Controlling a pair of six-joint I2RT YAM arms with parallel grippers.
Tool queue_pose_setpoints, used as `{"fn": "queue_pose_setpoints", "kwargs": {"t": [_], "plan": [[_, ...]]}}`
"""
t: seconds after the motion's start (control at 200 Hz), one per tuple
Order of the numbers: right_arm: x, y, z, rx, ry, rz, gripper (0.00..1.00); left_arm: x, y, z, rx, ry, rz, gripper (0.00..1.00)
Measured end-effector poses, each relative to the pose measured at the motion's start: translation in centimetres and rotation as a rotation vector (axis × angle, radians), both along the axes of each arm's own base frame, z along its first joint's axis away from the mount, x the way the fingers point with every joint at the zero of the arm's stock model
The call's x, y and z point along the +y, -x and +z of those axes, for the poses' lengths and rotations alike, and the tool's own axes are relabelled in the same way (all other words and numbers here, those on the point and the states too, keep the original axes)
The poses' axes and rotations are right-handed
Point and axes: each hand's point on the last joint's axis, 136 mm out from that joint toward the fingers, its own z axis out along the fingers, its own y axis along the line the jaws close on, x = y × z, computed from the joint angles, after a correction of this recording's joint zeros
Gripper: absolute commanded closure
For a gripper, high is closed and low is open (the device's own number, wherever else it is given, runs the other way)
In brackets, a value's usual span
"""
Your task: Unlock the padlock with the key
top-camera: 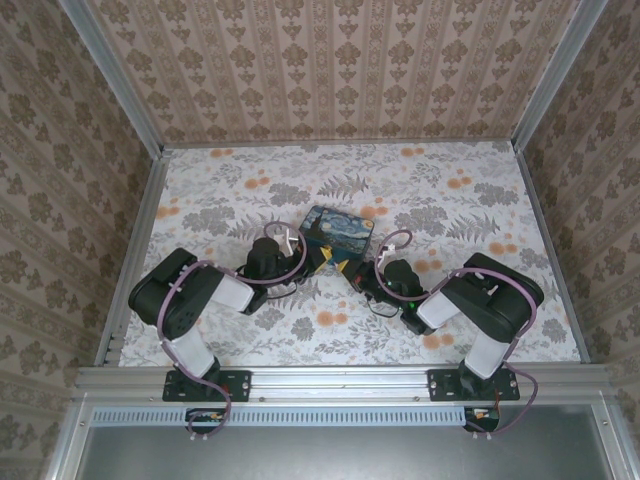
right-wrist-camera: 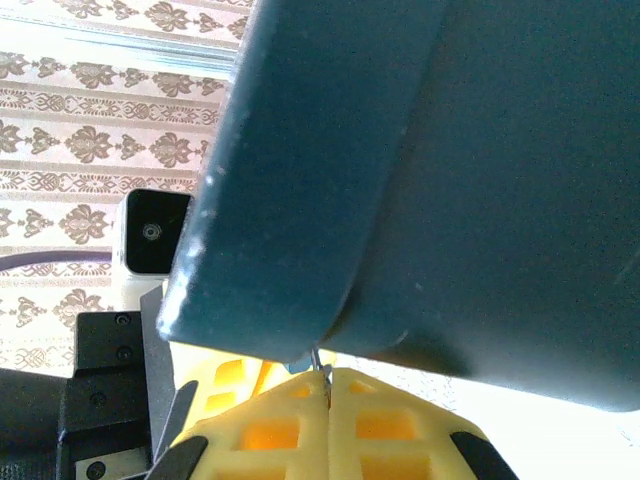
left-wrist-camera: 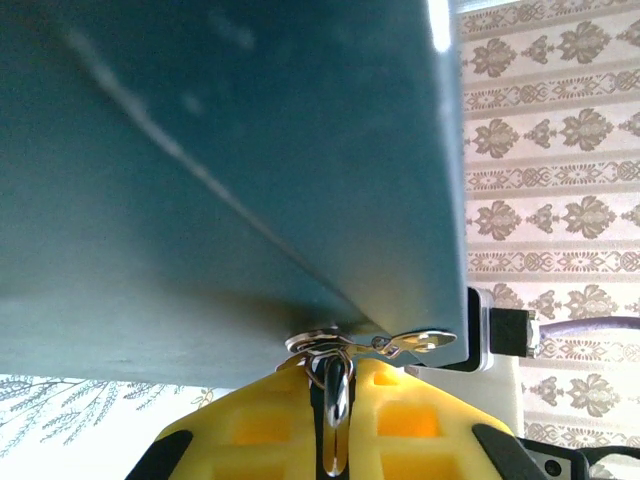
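Both arms meet at a square dark teal box (top-camera: 337, 230).
The left end effector (left-wrist-camera: 335, 385) is clamped on a silvery metal ring (left-wrist-camera: 340, 410); the right end effector (right-wrist-camera: 327, 380) is pinched together.

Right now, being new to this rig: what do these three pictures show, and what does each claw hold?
The left arm and right arm are robot arms bolted at the near edge of a flowered table. The wide picture looks down from above and behind them; the other two come from cameras on the wrists. On the table is a painted box, and both arms reach the middle of its near side. The dark teal mass in the wrist pictures is probably its side. The left gripper is shut on a metal key ring. The right gripper is shut on a thin silvery piece; what it belongs to I cannot tell.
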Motion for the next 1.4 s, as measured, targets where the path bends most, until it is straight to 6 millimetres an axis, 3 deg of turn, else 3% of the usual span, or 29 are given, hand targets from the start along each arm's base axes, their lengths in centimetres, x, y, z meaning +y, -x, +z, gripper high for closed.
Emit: {"fn": "queue_pose_setpoints", "kwargs": {"t": [0.995, 1.4], "plan": [[-1.2, -1.6, 1.5, -0.114, 0.03, 0.082, 1.0, -0.2, -0.3, 1.3, 0.036, 0.088, 0.051, 1.0], [-0.1, -1.7, 1.0, -0.051, -0.015, 0.089, 1.0, 0.2, -0.8, 1.0, 0.042, 0.084, 0.092, 1.0]]}}
